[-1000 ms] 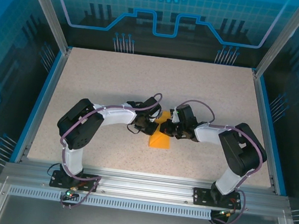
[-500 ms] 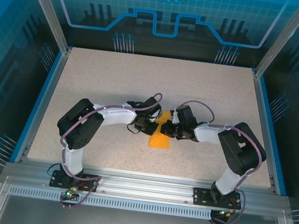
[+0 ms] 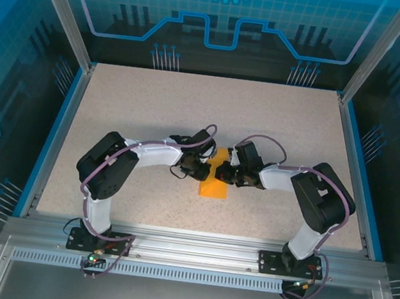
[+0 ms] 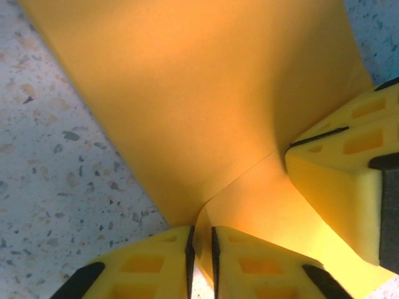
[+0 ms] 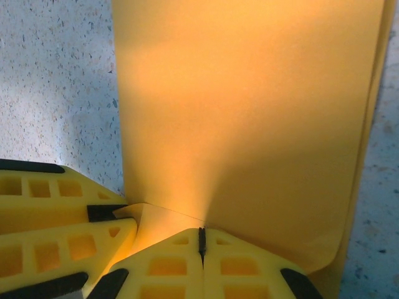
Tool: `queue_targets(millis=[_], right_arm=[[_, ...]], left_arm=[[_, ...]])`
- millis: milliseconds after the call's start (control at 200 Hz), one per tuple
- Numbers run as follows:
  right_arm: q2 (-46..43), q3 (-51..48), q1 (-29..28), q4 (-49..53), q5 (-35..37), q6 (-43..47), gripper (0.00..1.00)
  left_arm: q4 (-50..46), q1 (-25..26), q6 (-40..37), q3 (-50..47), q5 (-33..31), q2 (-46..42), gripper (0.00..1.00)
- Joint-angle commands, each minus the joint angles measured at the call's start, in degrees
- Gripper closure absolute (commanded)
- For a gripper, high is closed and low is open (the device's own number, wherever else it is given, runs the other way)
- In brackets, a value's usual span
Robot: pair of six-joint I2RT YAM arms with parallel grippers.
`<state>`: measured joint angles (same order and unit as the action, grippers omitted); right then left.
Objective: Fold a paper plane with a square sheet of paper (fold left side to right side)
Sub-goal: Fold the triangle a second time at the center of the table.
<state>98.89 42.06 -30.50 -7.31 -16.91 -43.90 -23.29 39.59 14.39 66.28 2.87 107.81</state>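
The square sheet of paper point(image 3: 213, 187) lies mid-table, bright orange and folded into a narrower strip. Its far end lies beyond the two grippers. My left gripper point(image 3: 205, 168) is letting go of a bent-up corner of the sheet point(image 4: 199, 93); in the left wrist view its jaws point(image 4: 201, 248) are slightly open with the thin edge between them. My right gripper point(image 3: 221, 172) faces it from the right, and its jaws point(image 5: 201, 240) are pressed shut on the paper point(image 5: 249, 106). The right gripper's fingers point(image 4: 336, 187) touch the sheet beside the left one. A doubled edge runs down the right side.
The speckled beige tabletop point(image 3: 154, 107) is bordered by blue rails point(image 3: 54, 139) and an aluminium frame at the near edge point(image 3: 195, 245). The two grippers are almost touching, with the left gripper's fingers point(image 5: 62, 243) close beside the right jaws.
The right gripper has hardly moved, and the paper's near end has stayed in place. The right grip is unchanged, but the left gripper has begun to open.
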Motion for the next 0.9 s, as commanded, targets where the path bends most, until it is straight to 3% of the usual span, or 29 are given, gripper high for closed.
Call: queue_targets(millis=[0, 225, 585, 895], right_arm=[[0.9, -1.5, -0.5, 4.7, 2.2, 0.5, 1.00], [1.0, -1.4, -0.5, 4.8, 2.0, 0.6, 1.00], [1.6, -0.7, -0.5, 5.0, 1.3, 1.0, 1.00], [2.0, -0.2, -0.5, 5.5, 1.3, 1.1, 1.00]], left_arm=[[-4.0, -0.3, -0.3, 1.6, -1.5, -3.9, 0.74], [-6.9, -0.3, 1.0, 0.9, 0.7, -8.9, 0.66], [1.0, -0.2, 6.9, -5.5, 28.9, -10.6, 0.66], [2.0, -0.2, 6.5, -5.9, 29.1, -5.2, 0.67]])
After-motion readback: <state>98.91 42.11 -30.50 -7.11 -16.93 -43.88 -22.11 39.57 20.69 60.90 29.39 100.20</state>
